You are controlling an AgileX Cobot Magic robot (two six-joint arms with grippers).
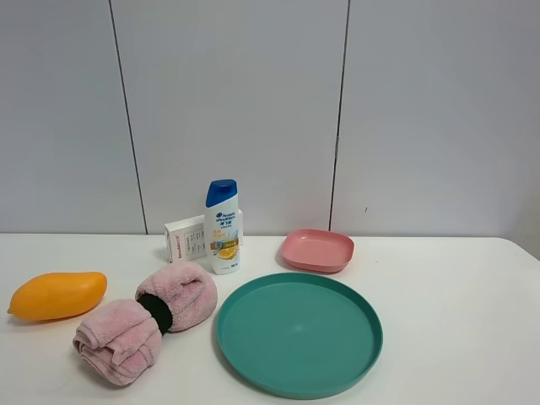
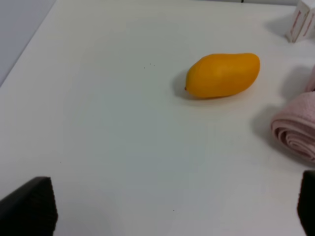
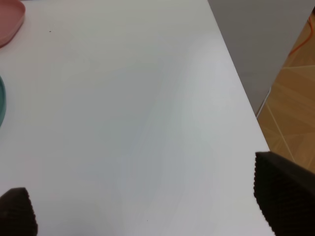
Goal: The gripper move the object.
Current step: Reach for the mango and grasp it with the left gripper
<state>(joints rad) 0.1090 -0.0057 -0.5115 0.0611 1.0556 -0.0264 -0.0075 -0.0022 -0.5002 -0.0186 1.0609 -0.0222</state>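
The orange-yellow mango (image 1: 57, 295) lies on its side at the left of the white table, its pointed tip toward the left edge. In the left wrist view the mango (image 2: 223, 74) lies well ahead of my left gripper (image 2: 167, 216), which is open and empty; only its black fingertips (image 2: 29, 209) show at the frame's corners. My right gripper (image 3: 150, 206) is open and empty over bare table near the right edge. Neither arm shows in the exterior high view.
A rolled pink towel (image 1: 143, 325) lies right beside the mango, also in the left wrist view (image 2: 295, 128). A teal plate (image 1: 299, 333) sits front centre. Behind it stand a pink dish (image 1: 317, 250), a shampoo bottle (image 1: 223, 228) and a white box (image 1: 186, 239).
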